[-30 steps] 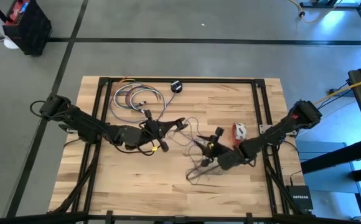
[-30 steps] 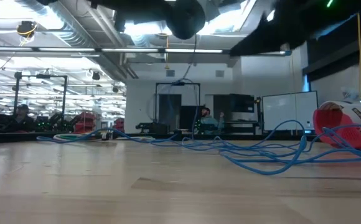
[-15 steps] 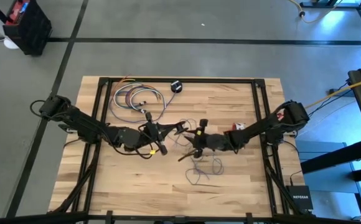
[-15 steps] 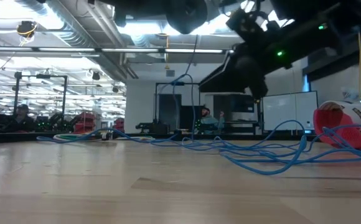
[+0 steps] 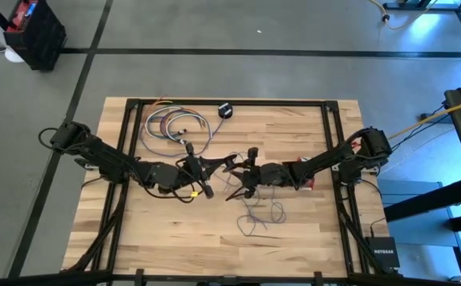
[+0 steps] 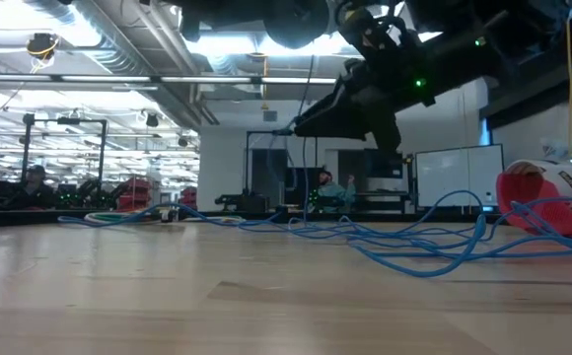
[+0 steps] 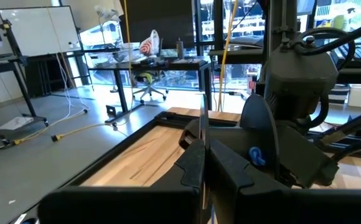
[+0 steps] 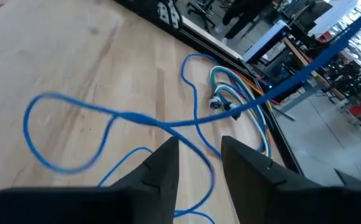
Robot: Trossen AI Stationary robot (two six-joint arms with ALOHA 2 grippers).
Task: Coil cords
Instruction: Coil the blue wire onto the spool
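Wooden table point(image 5: 175, 238) carries the thin bluish-purple cord point(image 5: 256, 216) looped near centre, left gripper point(image 5: 232, 161) jaws closed on it, right gripper point(image 5: 243, 183) jaws parted just beside.

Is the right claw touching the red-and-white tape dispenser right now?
Apart. The high view shows the right claw near the table's middle, facing the left claw, while the red-and-white tape dispenser lies back beside the right forearm.

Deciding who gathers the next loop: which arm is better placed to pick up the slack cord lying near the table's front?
Probably the right. Its gripper is open and free above the loose blue cord, while the left gripper is shut on that cord's raised part.
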